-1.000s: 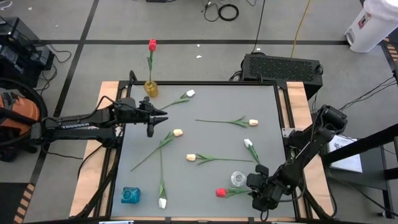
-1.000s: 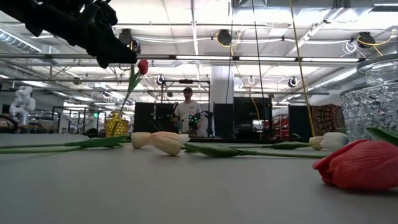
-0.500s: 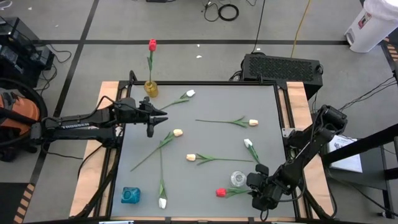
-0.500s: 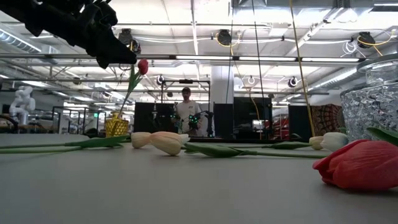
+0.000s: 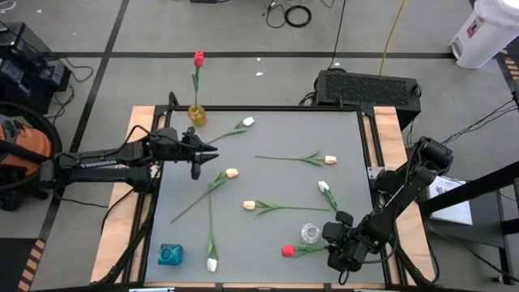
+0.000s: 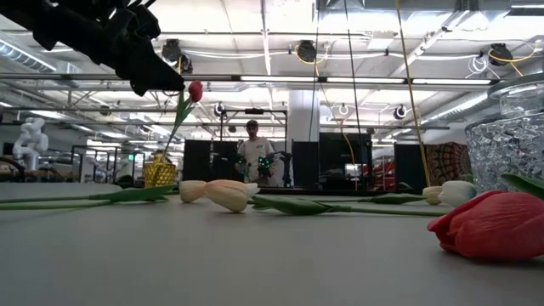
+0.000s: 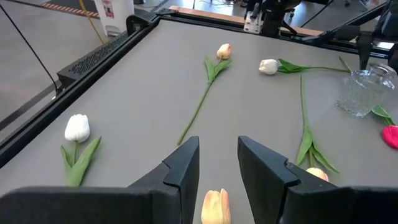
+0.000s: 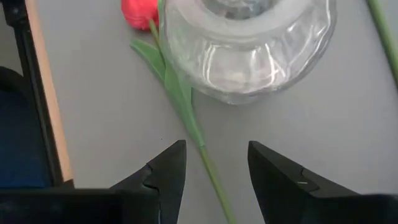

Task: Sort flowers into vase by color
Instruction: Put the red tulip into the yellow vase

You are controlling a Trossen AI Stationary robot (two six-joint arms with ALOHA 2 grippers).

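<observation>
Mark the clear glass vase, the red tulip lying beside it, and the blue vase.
clear glass vase (image 5: 310, 234), high view, on its rim.
red tulip (image 5: 288, 251), high view, on its bud.
blue vase (image 5: 169, 255), high view, on its body.

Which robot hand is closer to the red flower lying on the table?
The right gripper: it hovers open over the red tulip's stem beside the clear glass vase. The left gripper is far across the table, near the yellow vase.

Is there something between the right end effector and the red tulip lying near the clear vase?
Only the tulip's own green stem: the right wrist view shows the open right end effector straddling it, with the red tulip beside the clear vase.
</observation>
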